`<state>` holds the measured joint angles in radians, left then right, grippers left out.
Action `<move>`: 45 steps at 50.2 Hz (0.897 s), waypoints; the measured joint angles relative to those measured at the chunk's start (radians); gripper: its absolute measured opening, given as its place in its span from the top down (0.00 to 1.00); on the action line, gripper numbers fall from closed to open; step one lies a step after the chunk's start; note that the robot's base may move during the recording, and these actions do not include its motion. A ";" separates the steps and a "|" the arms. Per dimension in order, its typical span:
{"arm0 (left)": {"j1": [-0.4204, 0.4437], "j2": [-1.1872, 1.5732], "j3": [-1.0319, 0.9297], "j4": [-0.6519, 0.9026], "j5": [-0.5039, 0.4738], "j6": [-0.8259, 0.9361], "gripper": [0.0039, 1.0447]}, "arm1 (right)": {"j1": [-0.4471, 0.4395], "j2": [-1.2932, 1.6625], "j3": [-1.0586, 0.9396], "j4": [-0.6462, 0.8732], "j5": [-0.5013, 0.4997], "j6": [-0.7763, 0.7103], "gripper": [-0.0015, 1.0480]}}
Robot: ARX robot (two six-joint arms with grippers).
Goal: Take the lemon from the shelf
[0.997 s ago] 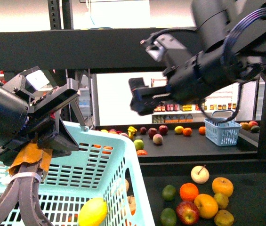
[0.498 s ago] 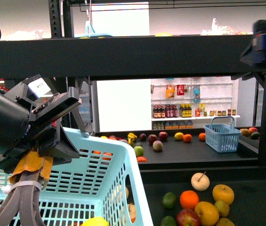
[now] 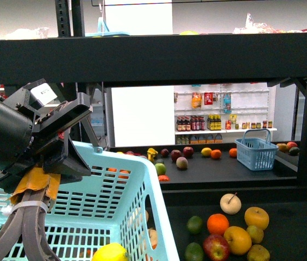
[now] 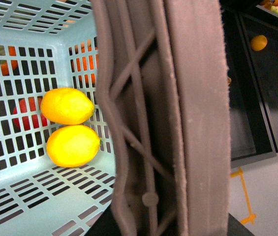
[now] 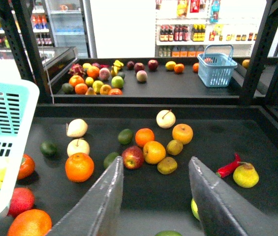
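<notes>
Two yellow fruits already lie in the pale blue basket (image 4: 40, 29). In the left wrist view, one lemon (image 4: 67, 105) and a second lemon (image 4: 73, 145) rest touching each other against the basket's slotted wall, long axes roughly parallel. The front view shows only one of them, low at the near edge. The left gripper (image 3: 61, 155) sits right at the basket's rim. Its grey finger (image 4: 193, 113) fills the wrist picture, so whether it is clamped there cannot be told. The right gripper (image 5: 153, 196) hangs over the near tray of the shelf (image 5: 212, 147) with its two fingers spread wide and nothing between them. Ahead of it, farther along the tray, lies a cluster of oranges, apples and dull yellow-green fruit, none plainly a lemon. A pale yellow-green sliver (image 5: 194, 209) peeks out just beside the rightward finger, on its inner side, too hidden to name. If another lemon is wanted, the right arm is the one free to take it. That hidden fruit lies almost under the claw, so the move would likely be a short drop rather than a reach.
</notes>
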<state>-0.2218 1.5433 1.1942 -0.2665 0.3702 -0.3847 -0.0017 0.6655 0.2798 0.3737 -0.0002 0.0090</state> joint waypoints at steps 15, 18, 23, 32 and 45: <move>0.000 0.000 0.000 0.000 0.000 0.000 0.86 | 0.000 -0.114 -0.124 0.011 0.000 -0.005 0.98; 0.000 0.000 0.000 0.000 0.001 0.000 0.86 | 0.000 -0.134 -0.139 0.008 0.000 -0.005 0.98; 0.000 0.000 0.000 0.000 0.000 0.000 0.86 | 0.000 -0.174 -0.160 -0.002 0.000 -0.005 0.98; 0.000 0.000 0.000 0.000 0.000 0.000 0.86 | 0.000 -0.239 -0.199 -0.035 0.000 -0.006 0.98; 0.000 0.000 0.000 0.000 0.000 0.000 0.86 | 0.000 -0.335 -0.234 -0.094 0.000 -0.005 0.98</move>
<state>-0.2218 1.5433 1.1942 -0.2665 0.3702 -0.3847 -0.0017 0.3309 0.0456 0.2798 -0.0006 0.0036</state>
